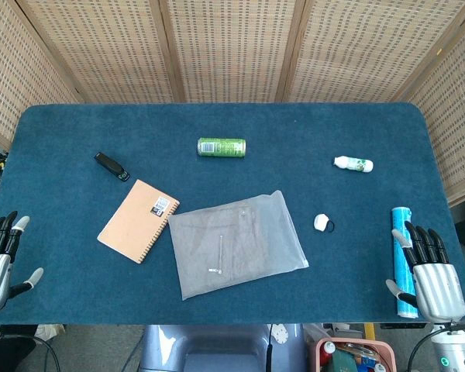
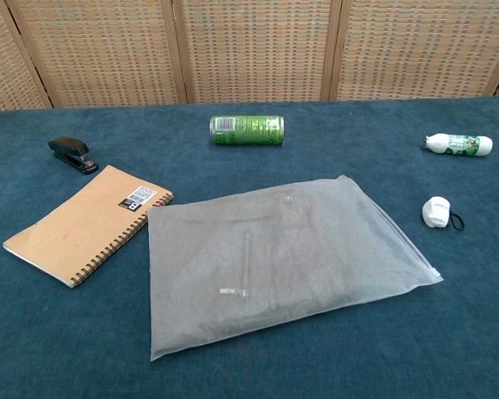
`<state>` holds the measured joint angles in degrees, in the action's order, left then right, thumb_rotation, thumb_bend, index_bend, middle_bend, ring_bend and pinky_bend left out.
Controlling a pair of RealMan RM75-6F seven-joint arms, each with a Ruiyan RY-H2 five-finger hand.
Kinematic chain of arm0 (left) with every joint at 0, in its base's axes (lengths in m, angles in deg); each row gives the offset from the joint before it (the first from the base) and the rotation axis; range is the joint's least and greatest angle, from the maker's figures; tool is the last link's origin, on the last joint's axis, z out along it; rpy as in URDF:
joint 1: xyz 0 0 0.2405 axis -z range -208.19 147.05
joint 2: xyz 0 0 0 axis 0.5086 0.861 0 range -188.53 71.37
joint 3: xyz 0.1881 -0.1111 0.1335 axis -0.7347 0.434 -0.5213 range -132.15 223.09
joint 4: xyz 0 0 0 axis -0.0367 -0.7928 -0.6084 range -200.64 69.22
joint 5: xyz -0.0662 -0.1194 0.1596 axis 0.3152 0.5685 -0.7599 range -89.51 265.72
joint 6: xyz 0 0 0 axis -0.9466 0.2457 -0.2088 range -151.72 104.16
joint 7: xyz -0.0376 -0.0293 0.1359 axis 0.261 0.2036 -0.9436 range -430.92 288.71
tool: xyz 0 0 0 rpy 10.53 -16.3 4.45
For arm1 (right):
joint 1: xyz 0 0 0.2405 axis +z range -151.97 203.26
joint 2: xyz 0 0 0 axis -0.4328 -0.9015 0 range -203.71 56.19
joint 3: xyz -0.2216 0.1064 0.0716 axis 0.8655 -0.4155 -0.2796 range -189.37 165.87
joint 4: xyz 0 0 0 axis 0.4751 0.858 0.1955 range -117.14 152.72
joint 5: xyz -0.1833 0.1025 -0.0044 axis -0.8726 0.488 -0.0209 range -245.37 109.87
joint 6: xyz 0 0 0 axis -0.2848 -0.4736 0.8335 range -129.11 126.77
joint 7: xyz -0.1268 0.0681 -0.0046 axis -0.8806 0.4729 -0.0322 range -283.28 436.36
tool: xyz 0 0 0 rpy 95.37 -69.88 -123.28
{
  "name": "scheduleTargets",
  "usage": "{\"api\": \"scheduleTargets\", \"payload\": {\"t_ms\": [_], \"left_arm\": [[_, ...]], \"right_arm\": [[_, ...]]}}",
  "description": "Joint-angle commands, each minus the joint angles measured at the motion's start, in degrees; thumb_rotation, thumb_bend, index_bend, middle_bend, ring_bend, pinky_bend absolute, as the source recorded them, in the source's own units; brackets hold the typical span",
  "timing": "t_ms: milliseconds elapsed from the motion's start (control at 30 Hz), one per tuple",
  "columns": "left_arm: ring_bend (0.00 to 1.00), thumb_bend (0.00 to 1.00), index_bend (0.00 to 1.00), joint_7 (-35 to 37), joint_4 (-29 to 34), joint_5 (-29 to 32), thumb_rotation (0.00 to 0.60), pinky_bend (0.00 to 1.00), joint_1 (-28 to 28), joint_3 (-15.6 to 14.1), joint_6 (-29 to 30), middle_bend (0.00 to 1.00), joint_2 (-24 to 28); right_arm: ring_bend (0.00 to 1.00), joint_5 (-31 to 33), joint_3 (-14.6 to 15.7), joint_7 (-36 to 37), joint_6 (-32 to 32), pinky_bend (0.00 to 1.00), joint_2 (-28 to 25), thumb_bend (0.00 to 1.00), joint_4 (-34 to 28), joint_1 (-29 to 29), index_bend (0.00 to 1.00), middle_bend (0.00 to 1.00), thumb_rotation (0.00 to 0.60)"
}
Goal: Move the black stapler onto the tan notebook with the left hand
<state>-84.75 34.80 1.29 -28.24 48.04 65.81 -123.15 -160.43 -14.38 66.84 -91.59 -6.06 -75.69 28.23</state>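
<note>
A small black stapler lies on the blue table just beyond the far corner of the tan spiral notebook. The two do not touch. My left hand rests at the table's near left edge, fingers spread and holding nothing, well short of the stapler. Over at the near right edge sits my right hand, also empty with its fingers apart. Neither hand shows in the chest view.
A translucent plastic bag lies beside the notebook, mid-table. A green can lies on its side at the back. A white bottle, a small white object and a light blue tube are to the right.
</note>
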Motion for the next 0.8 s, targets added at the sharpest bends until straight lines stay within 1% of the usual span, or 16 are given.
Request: {"api": "scheduleTargets", "payload": {"t_ms": [33, 400, 800], "left_arm": [[0.00, 0.22, 0.01, -0.1, 0.0, 0.0, 0.600, 0.00, 0.0, 0.0, -0.1, 0.00, 0.0], [0.00, 0.22, 0.02, -0.2, -0.1, 0.0, 0.600, 0.00, 0.2, -0.1, -0.5, 0.00, -0.1], [0.00, 0.22, 0.02, -0.3, -0.6, 0.8, 0.600, 0.00, 0.7, 0.2, -1.5, 0.00, -0.2]], "right_arm": [[0.00, 0.2, 0.0, 0.0, 0.1, 0.00, 0.0, 0.10, 0.0, 0.0, 0.00, 0.00, 0.600], [0.00, -0.3, 0.1, 0.4, -0.2, 0.00, -0.3, 0.10, -0.2, -0.1, 0.00, 0.00, 0.600], [0.00, 0.7, -0.1, -0.3, 0.7, 0.00, 0.1, 0.10, 0.1, 0.2, 0.00, 0.00, 0.600]]}}
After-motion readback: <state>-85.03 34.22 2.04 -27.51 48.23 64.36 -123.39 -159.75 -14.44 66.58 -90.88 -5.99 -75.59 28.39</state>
